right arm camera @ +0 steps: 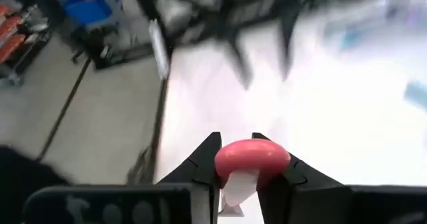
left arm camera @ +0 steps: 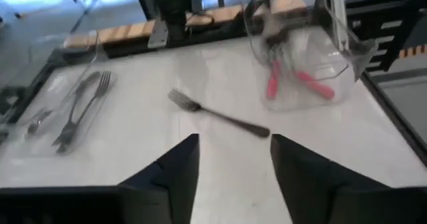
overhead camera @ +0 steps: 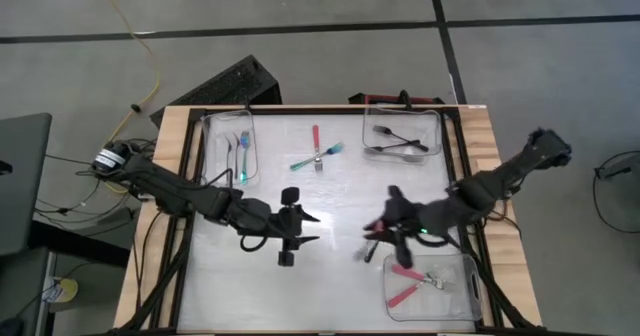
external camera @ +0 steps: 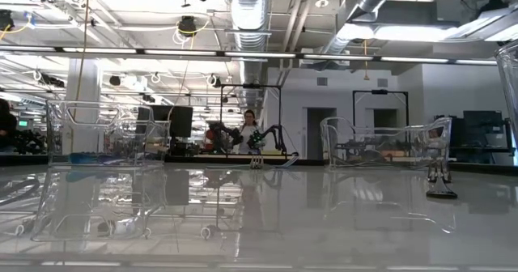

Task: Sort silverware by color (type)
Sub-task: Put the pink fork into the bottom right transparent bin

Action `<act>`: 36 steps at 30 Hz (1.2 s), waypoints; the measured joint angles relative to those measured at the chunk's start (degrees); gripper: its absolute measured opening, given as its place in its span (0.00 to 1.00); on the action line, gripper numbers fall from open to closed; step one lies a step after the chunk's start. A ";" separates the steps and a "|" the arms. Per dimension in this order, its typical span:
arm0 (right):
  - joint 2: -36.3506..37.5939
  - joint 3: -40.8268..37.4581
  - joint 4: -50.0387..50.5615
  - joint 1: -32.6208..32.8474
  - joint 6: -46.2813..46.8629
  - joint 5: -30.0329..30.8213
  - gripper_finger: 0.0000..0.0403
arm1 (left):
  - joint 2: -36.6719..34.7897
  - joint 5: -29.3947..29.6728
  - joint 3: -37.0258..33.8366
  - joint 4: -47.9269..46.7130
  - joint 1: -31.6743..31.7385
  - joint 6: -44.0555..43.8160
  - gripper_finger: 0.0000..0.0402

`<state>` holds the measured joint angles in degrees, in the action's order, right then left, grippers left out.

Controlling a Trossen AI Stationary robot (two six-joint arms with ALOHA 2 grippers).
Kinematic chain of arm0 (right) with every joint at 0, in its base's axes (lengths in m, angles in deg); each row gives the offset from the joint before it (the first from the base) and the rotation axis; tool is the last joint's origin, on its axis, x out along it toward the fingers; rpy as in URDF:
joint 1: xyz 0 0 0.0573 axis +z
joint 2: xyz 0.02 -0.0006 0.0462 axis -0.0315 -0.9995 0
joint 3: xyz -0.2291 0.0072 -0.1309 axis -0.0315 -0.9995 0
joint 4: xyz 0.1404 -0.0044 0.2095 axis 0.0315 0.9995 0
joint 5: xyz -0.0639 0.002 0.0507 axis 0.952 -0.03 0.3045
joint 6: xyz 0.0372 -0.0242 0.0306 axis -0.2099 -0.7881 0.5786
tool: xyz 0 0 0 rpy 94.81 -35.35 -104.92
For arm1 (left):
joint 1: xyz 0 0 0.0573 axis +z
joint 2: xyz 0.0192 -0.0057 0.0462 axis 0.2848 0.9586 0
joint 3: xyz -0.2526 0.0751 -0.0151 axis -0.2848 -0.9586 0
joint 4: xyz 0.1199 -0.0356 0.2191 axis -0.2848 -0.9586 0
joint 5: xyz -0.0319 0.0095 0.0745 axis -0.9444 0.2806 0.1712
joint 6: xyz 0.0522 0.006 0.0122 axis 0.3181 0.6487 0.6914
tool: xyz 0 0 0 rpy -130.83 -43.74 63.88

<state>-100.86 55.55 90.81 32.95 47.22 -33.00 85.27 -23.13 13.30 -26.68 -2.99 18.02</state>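
We see the right gripper (right arm camera: pixel 245 174) clamped on a red-handled plastic utensil (right arm camera: pixel 251 159), fingers tight on both sides of the rounded handle end. In the high view that right gripper (overhead camera: pixel 383 234) sits right of centre, just above the lower-right clear rectangular plastic tray (overhead camera: pixel 470 301), which holds two red-handled forks (overhead camera: pixel 412 281).

Left gripper (overhead camera: pixel 300 228) is at centre-lower frame, fingers spread apart, nothing between them; the left wrist view shows the same, both dark fingers (left arm camera: pixel 175 169) wide with bare white table (left arm camera: pixel 227 157) in the gap.

Loose on the table, upper centre of the high view: one red-handled fork (overhead camera: pixel 316 144) crossed with a teal-handled fork (overhead camera: pixel 316 158). Upper-left clear tray (overhead camera: pixel 209 141) holds one blue utensil and two grey ones. Upper-right clear tray (overhead camera: pixel 437 136) holds all-black forks (overhead camera: pixel 398 142).

Left wrist view also shows a dark fork (left arm camera: pixel 217 113) lying flat on the table beyond the fingers; in the high view it shows under the right gripper.
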 joint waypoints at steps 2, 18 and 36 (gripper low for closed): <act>1.98 -0.05 6.12 3.65 6.08 -0.16 0.22 | -0.25 0.04 -0.01 -2.13 0.43 -0.49 0.46; 0.00 -0.07 31.97 33.09 48.77 28.26 0.22 | -0.40 0.27 -0.02 -4.86 4.68 -4.83 0.47; -6.92 -0.09 34.47 23.37 52.56 -14.87 0.22 | -0.38 -2.49 -0.02 -4.99 6.11 -4.67 0.47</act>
<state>-107.78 55.46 125.29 56.32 99.78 -47.87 84.89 -25.62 13.28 -31.67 3.12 13.34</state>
